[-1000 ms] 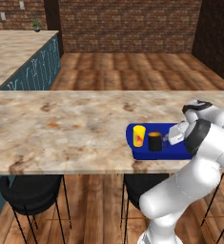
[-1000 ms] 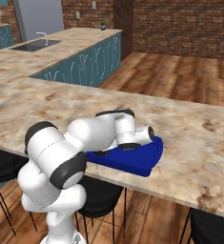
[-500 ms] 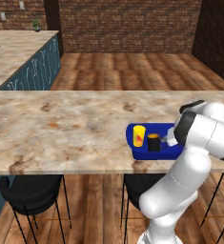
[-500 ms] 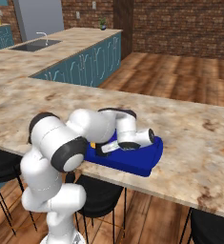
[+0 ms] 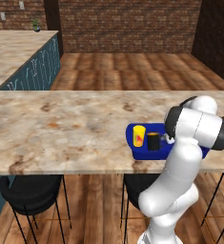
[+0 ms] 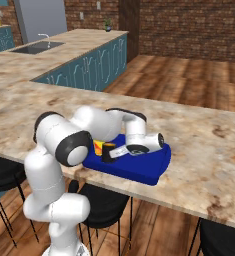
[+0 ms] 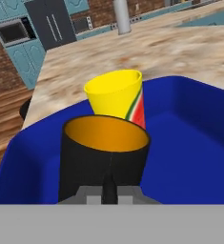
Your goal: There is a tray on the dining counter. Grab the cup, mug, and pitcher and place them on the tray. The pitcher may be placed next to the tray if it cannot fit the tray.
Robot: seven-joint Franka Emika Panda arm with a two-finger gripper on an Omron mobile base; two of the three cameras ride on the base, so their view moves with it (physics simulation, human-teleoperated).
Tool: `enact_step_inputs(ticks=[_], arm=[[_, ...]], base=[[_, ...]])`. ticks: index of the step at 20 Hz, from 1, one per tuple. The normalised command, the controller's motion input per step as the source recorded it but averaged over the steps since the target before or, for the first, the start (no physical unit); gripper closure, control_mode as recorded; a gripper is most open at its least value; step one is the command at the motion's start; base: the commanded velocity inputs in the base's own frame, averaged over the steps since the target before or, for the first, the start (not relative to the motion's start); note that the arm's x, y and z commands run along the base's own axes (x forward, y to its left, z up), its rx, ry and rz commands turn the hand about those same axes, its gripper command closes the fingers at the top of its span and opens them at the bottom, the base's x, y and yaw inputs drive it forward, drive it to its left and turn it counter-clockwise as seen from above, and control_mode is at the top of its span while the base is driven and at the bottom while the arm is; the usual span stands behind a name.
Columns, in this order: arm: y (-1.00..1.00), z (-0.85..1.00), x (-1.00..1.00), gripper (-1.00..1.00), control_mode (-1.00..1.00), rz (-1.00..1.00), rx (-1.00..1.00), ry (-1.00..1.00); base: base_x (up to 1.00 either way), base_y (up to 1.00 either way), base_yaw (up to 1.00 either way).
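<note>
Dining counter (image 5: 61,128), beige-brown marbled stone, with black bar stools (image 5: 32,190) under the near edge at the bottom of the left base view.

1. Gripper (image 7: 106,190): bottom centre of the hand view. Finger tips all but together, pinched on a thin dark upright ridge on the mug's near wall, judged to be its handle.
2. Mug (image 7: 104,152): black with an orange interior, upright, centre of the hand view. Base appears to rest on the tray floor, though the contact line is hidden behind the fingers.
3. Cup (image 7: 116,95): yellow with a red-and-green mark on its side, upright, just behind the mug and very near it. Cannot tell whether touching.
4. Tray (image 7: 189,143): bright blue with a raised rim, near the counter's front edge. Bare floor on the right of the hand view.
5. Beyond: open stone top, a second counter with a sink (image 6: 39,47) at the upper left of the right base view, and a brick wall (image 5: 127,24).

Step in hand, as judged: releasing the mug on the tray.

Handling notes:
- Part the jaws fully before any retreat, so the handle is not dragged.
- Back straight out along the approach line, away from the cup.
- Avoid any sideways sweep, as the close-set cup could tip.
- Keep the bare right side of the tray free for the pitcher, or set it just beside the rim.
</note>
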Motion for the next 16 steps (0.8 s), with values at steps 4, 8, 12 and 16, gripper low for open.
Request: enact_step_inputs(ticks=[4,8,12,16], arm=[[0.00,-0.12,0.00,1.00,-1.00,0.00,0.00,-0.01],[0.09,-0.19,0.00,1.00,-1.00,0.00,0.00,0.00],[0.10,-0.23,0.00,1.00,-1.00,0.00,0.00,-0.07],[0.19,-0.14,0.00,1.00,-1.00,0.00,0.00,-0.12]], base=[[0.00,0.00,0.00],[0.00,0.00,0.00],[0.00,0.00,0.00],[0.00,0.00,0.00]])
